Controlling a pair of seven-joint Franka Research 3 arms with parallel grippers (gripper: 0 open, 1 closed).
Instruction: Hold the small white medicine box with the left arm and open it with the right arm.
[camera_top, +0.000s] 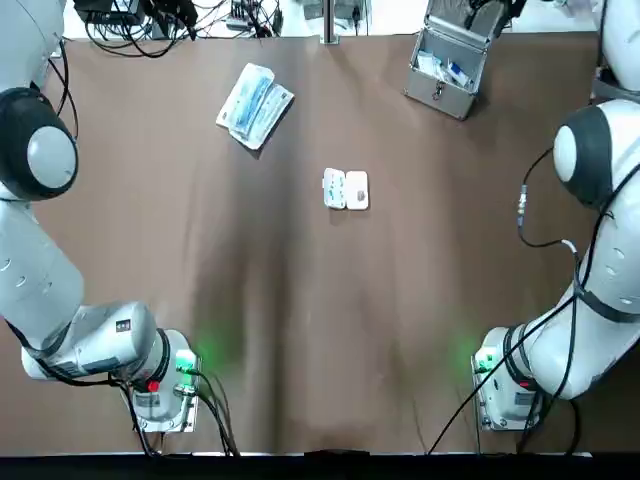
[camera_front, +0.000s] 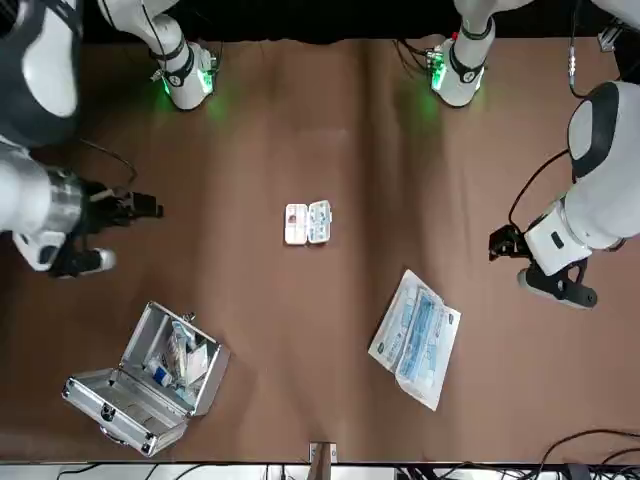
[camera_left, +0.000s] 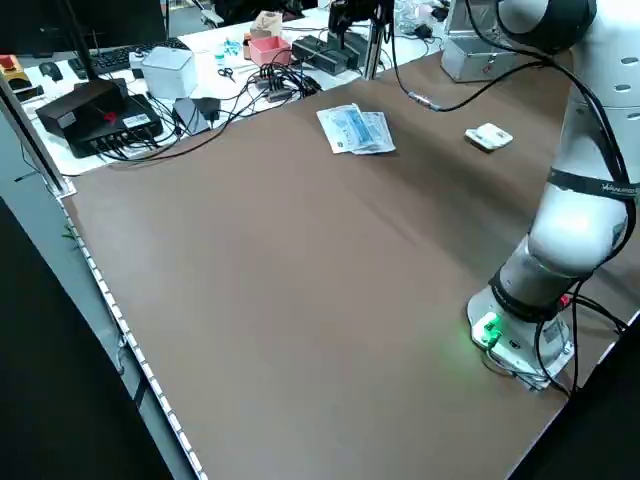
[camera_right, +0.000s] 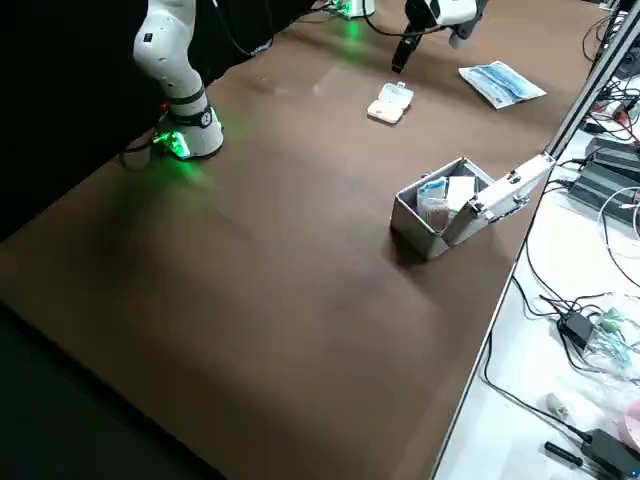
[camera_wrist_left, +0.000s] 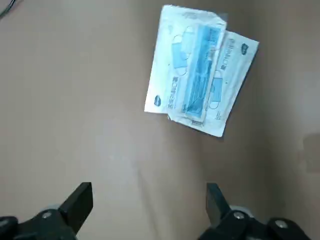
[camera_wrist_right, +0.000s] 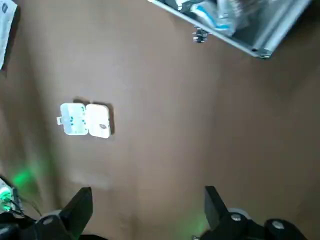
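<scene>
Brown tabletop (camera_top: 300, 330) fills every view, with a tangle of cables (camera_top: 150, 25) and electronics along its far edge. Both Franka arms are drawn back toward their own sides, their white bases glowing green at the near corners.

The left gripper (camera_wrist_left: 149, 196) hangs above the table's left side, well apart from the box. Its black fingers (camera_wrist_left: 79, 200) are spread wide and grip nothing, and its wrist camera looks down on the mask packets. From across the table the same gripper shows as a dark tip at the end of the white wrist.

The right gripper (camera_wrist_right: 148, 198) hangs over the right side, its jaws likewise wide apart and empty, with the box and the case edge in its camera's sight.

A metal case (camera_top: 447, 65) sits at the far right with its lid thrown back and small packets inside. Two overlapping blue-and-white mask packets (camera_top: 254, 105) lie at the far left of centre.

The small white medicine box (camera_top: 346, 189) lies near the table's middle, between the two arms and touched by neither. It is already open, its two halves flat side by side, with bluish-green specks in one half.
</scene>
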